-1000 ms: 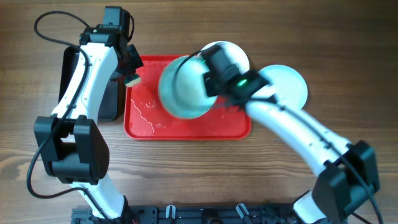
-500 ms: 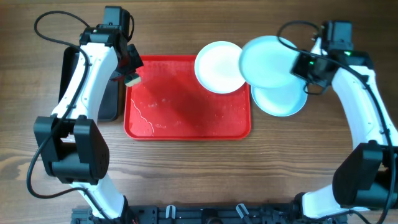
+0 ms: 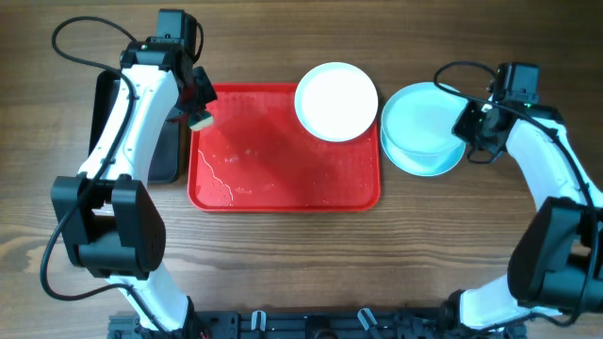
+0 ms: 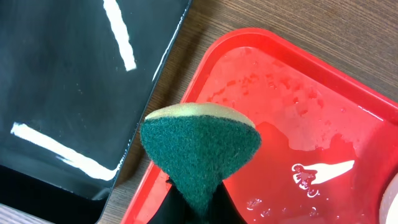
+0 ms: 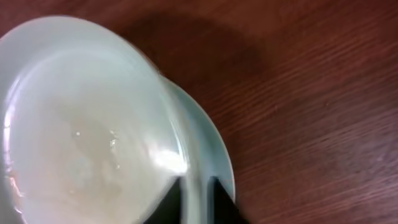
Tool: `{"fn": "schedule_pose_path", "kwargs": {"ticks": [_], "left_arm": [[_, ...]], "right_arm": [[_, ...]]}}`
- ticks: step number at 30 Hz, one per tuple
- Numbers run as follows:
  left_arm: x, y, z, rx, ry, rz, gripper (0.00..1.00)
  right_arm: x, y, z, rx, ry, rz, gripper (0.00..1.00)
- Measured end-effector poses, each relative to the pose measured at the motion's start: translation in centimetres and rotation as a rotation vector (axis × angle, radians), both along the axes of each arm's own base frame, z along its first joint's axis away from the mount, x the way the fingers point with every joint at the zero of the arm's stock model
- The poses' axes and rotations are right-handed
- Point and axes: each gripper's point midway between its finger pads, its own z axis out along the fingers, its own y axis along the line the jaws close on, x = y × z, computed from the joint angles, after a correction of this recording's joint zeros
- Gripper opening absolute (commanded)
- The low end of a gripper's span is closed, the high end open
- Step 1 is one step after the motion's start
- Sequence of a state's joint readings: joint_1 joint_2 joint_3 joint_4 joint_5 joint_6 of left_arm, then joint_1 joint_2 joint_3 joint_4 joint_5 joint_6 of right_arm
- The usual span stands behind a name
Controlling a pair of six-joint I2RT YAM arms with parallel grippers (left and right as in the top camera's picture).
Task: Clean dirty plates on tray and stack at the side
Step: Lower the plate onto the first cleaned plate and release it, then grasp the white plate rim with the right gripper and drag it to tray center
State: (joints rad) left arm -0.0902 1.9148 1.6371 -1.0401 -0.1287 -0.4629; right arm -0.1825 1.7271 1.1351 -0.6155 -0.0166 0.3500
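The red tray (image 3: 283,174) lies in the middle of the table, wet, with the cream-white plate (image 3: 336,101) on its far right corner. My right gripper (image 3: 468,125) is letting go of the rim of a mint-blue plate (image 3: 424,122) tilted just over the second mint-blue plate (image 3: 429,165), which lies on the table right of the tray. In the right wrist view the upper plate (image 5: 81,124) covers most of the lower plate (image 5: 208,143). My left gripper (image 3: 199,115) is shut on a green-and-yellow sponge (image 4: 199,146) above the tray's far left corner (image 4: 261,124).
A black bin (image 3: 165,141) stands left of the tray, under my left arm; it also shows in the left wrist view (image 4: 74,93). Water drops lie on the tray's left half. Bare wooden table surrounds the tray.
My right gripper carried the mint-blue plate from over the tray to the right and lowered it onto the other mint-blue plate. The left arm has not moved.
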Motion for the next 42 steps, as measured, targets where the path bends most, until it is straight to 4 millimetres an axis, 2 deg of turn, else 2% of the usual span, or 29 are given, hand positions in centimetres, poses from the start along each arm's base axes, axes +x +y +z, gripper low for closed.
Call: {"fn": "schedule_pose_path", "kwargs": {"ticks": [4, 8, 10, 13, 15, 17, 21, 24, 27, 33, 35, 38, 42], "left_arm": [[0.0, 0.0, 0.0, 0.0, 0.0, 0.0, 0.04], [0.0, 0.0, 0.0, 0.0, 0.0, 0.0, 0.04], [0.0, 0.0, 0.0, 0.0, 0.0, 0.0, 0.04], [0.0, 0.0, 0.0, 0.0, 0.0, 0.0, 0.04], [0.0, 0.0, 0.0, 0.0, 0.0, 0.0, 0.04], [0.0, 0.0, 0.0, 0.0, 0.0, 0.0, 0.04], [0.0, 0.0, 0.0, 0.0, 0.0, 0.0, 0.04], [0.0, 0.0, 0.0, 0.0, 0.0, 0.0, 0.04], [0.0, 0.0, 0.0, 0.0, 0.0, 0.0, 0.04], [0.0, 0.0, 0.0, 0.0, 0.0, 0.0, 0.04], [0.0, 0.0, 0.0, 0.0, 0.0, 0.0, 0.04], [0.0, 0.0, 0.0, 0.0, 0.0, 0.0, 0.04], [0.0, 0.0, 0.0, 0.0, 0.0, 0.0, 0.04]], "right_arm": [[-0.1, 0.0, -1.1, 0.002, 0.026, 0.002, 0.4], [-0.2, 0.6, -0.8, 0.038, 0.037, 0.017, 0.4], [0.5, 1.3, 0.4, 0.072, 0.019, 0.039, 0.4], [3.2, 2.8, 3.7, 0.114, -0.068, 0.093, 0.4], [5.1, 4.4, 6.0, 0.129, -0.139, 0.149, 0.41], [6.6, 7.1, 7.8, 0.142, -0.201, 0.222, 0.41], [7.5, 13.4, 8.6, 0.162, -0.247, 0.359, 0.41], [7.8, 17.6, 7.0, 0.181, -0.235, 0.432, 0.41], [8.2, 19.3, 4.0, 0.193, -0.195, 0.447, 0.41], [9.2, 19.3, -1.3, 0.179, -0.131, 0.422, 0.4], [9.5, 19.3, -1.8, 0.178, -0.135, 0.423, 0.39], [10.1, 19.3, -1.7, 0.167, -0.161, 0.424, 0.35], [10.6, 19.0, -1.5, 0.139, -0.179, 0.428, 0.34]]}}
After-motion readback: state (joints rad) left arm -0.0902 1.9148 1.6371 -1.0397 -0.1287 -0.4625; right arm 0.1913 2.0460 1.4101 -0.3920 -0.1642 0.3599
